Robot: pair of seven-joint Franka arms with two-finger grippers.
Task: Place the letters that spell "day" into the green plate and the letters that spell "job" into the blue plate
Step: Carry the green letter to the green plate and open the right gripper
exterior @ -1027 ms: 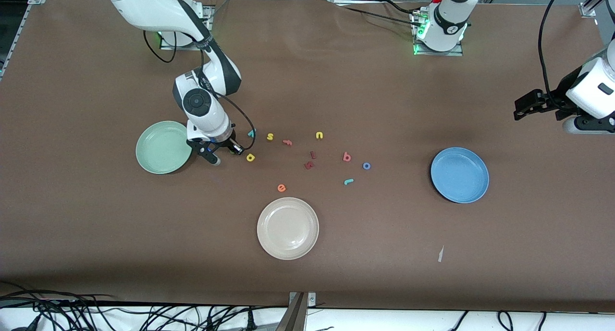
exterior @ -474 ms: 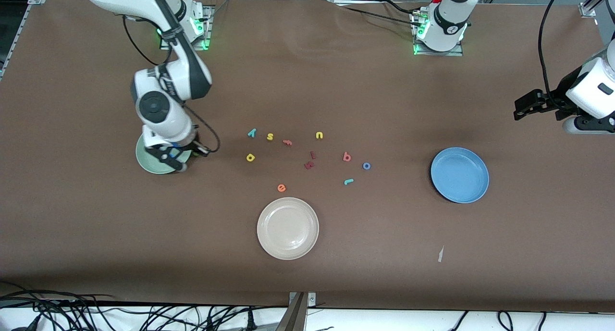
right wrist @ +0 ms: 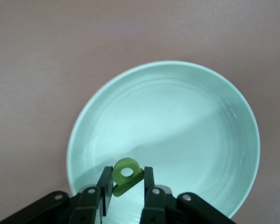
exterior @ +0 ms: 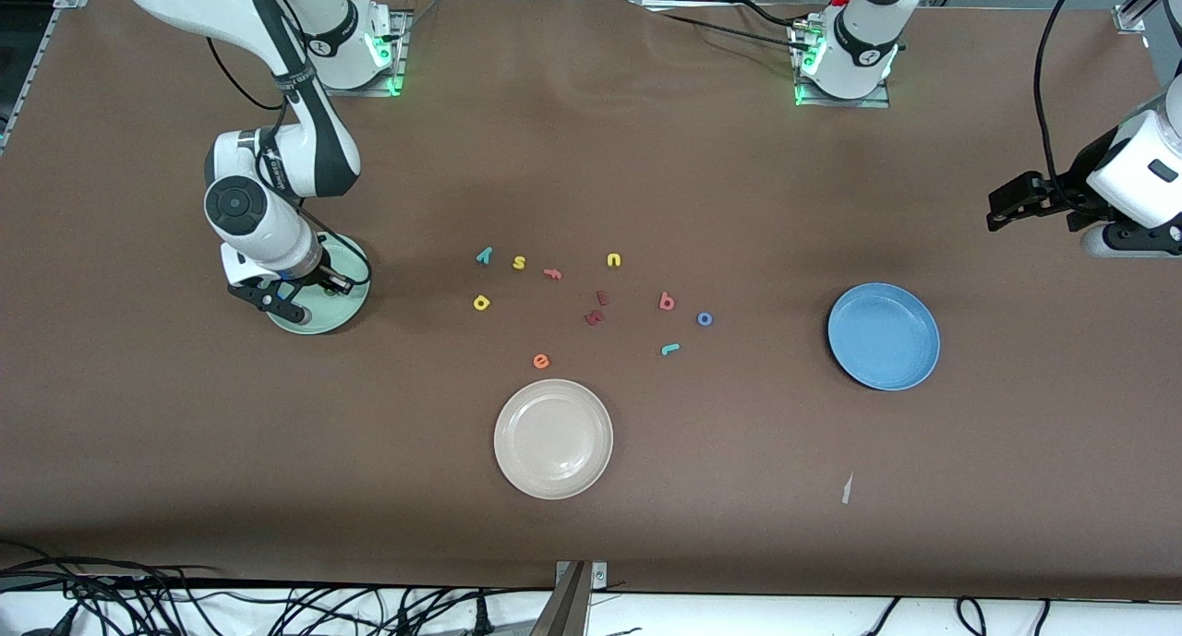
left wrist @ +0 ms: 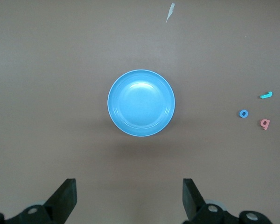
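Over green plate (right wrist: 233,121), right tool (right wrist: 125,186) pinches tilted green d (right wrist: 126,175).

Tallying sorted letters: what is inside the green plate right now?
Nothing lies in the green plate yet. The right gripper hangs over it, jaws shut on the green d. The gripper covers part of the plate's edge, so that patch cannot be seen.

A soft sheen is seen on the round mint-green plastic plate (right wrist: 191,116); the brown tabletop (exterior: 646,156) looks matt.
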